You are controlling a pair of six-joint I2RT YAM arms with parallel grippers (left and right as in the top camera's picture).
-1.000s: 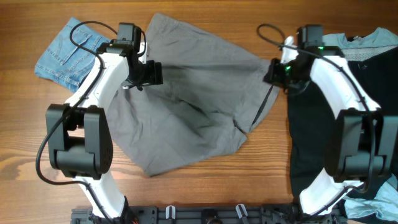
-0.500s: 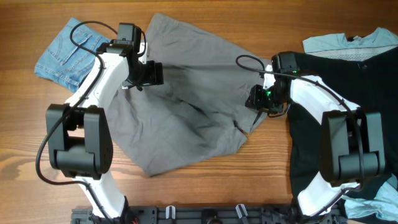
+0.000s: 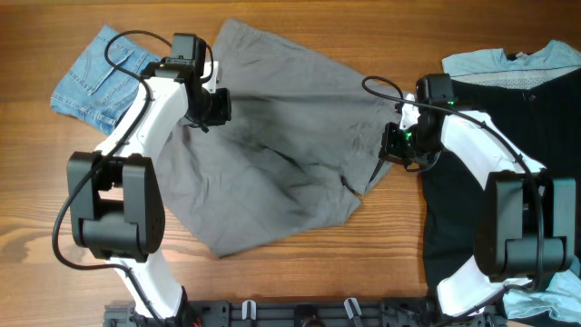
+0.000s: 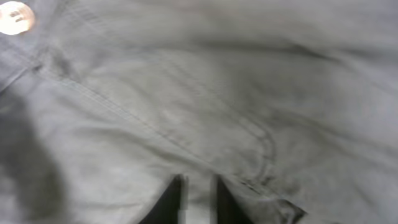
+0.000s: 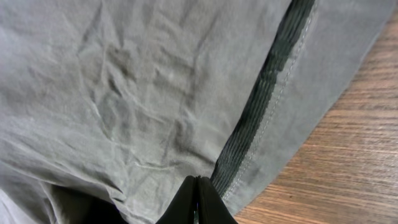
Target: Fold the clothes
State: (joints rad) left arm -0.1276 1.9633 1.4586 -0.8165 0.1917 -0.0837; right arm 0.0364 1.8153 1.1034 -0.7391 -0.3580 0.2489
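Small blue denim shorts (image 3: 95, 77) lie crumpled at far-left of wood-grain tabletop (image 3: 27, 182). Black garment (image 3: 454, 209) spread down right side, top to btm. Pale blue-green fabric (image 3: 536, 62) at top-right corner, touching black garment's upper edge. 2nd pale scrap (image 3: 558, 295) at btm-right corner. Black rail (image 3: 300, 313) runs along near edge, center.

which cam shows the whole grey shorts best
Overhead: the grey shorts lie crumpled across the table, with nearly the whole outline visible. Left wrist shows only a close patch with stitching and a button. Right wrist shows a wrinkled patch, a dark seam and the edge over bare table.
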